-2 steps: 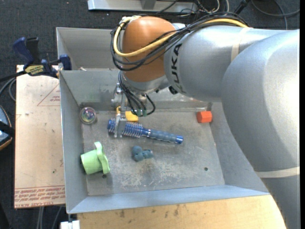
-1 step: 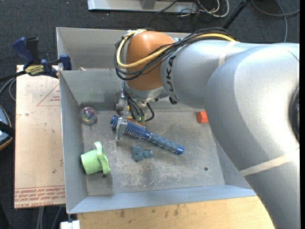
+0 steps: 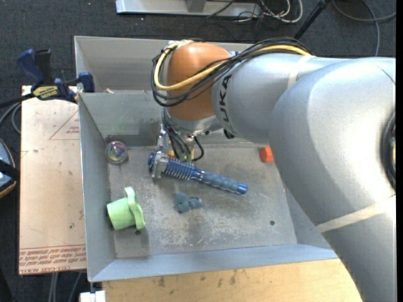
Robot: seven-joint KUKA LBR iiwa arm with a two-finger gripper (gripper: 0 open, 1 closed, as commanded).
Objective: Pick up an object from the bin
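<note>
A blue hairbrush point(image 3: 200, 177) lies across the middle of the bin, its bristled head to the left and its handle running right. My gripper point(image 3: 165, 157) comes down from under the orange cover onto the brush's head end; its fingertips sit at the head, hidden among the bristles and cables. A small grey-blue lump point(image 3: 187, 202) lies just below the brush.
A lime-green plastic cup piece point(image 3: 126, 211) lies at the front left. A shiny round ball point(image 3: 116, 151) rests near the left wall. A small orange block point(image 3: 267, 154) sits at the right, by the arm, which covers the bin's right side.
</note>
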